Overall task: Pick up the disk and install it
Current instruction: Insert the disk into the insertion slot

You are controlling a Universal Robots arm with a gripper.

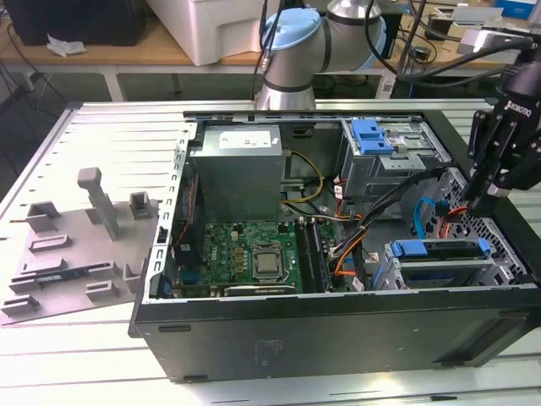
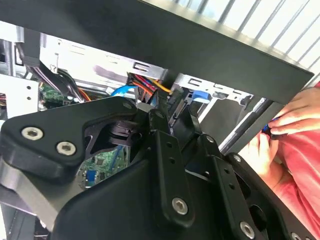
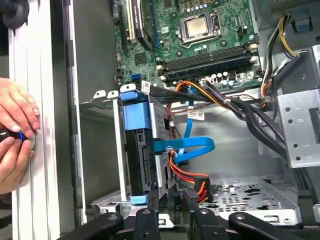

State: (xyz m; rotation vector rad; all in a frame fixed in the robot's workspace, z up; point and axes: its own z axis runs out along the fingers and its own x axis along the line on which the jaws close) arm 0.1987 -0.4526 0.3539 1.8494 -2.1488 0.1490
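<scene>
One big computer case (image 1: 321, 330) lies open on its side so its inside can be reached. Over the case's drive corner hangs the gripper (image 1: 493, 188); open or closed, I cannot tell. The disk (image 3: 141, 160) sits in the case's metal rack (image 3: 121, 170), cables (image 3: 186, 145) reaching it.

The arm (image 1: 292, 38) stood at the top centre of the exterior view, its wrist stretched across to the exterior view's right edge, where the black gripper (image 1: 493, 189) hung pointing downward. In the first wrist view its fingers (image 3: 146, 222) could be seen, but whether they were open or closed I could not tell.
</scene>
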